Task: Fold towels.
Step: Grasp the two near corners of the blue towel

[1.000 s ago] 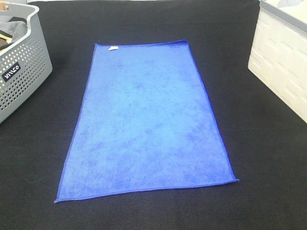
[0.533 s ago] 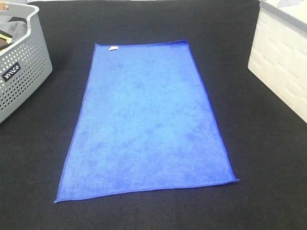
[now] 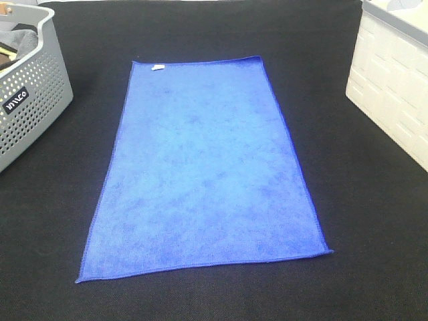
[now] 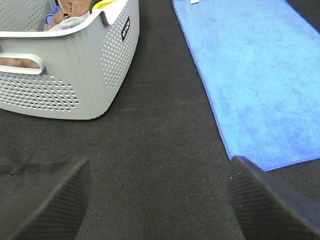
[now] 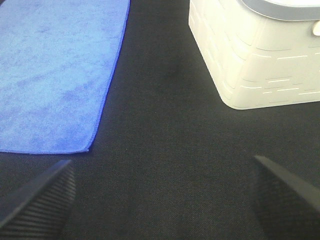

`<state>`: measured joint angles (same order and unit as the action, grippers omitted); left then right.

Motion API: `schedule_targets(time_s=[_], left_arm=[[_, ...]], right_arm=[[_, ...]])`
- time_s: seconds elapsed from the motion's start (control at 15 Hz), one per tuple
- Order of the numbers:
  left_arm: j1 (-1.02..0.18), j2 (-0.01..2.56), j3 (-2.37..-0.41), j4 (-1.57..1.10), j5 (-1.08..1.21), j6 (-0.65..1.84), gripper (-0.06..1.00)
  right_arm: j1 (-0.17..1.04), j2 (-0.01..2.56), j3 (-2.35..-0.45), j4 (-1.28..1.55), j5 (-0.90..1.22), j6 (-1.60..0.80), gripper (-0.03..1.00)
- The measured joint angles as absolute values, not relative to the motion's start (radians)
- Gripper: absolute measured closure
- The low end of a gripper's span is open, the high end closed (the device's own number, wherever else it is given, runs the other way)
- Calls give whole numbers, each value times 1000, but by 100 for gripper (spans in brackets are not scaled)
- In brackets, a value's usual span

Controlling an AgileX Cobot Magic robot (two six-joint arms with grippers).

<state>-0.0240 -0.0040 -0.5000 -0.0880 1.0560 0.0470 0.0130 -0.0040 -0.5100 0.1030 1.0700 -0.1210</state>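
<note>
At about 10 o'clock in the high view, a grey perforated basket (image 3: pixel 33 100) is being seen at the edge of the black table cover (image 3: pixel 348 221), with crumpled cloths (image 4: pixel 65 17) lying inside it. The left gripper (image 4: pixel 157 172) is being shown only by its wrist camera. Its two ribbed fingers (image 4: pixel 50 200) are being held wide apart above bare cover with nothing between them, near the basket and clear of the blue towel (image 4: pixel 260 75). At the centre of the table, the blue towel is being shown spread flat and unfolded, its long sides running from 12 to 6 o'clock. A small white tag (image 3: pixel 158 67) is being shown at its 11 o'clock corner. The right gripper (image 5: pixel 162 167) is likewise being held spread wide and empty over bare cover, near a corner of the blue towel without touching it. At about 2 o'clock, a white bin (image 3: pixel 394 87) is being seen, well apart from the blue towel.
</note>
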Motion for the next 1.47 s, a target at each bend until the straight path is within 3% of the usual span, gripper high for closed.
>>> schedule_targets(time_s=[1.47], left_arm=[[-24, -4, -500, -88, 1056, 47, 22]], right_arm=[[13, -4, -510, 103, 1070, -121, 9]])
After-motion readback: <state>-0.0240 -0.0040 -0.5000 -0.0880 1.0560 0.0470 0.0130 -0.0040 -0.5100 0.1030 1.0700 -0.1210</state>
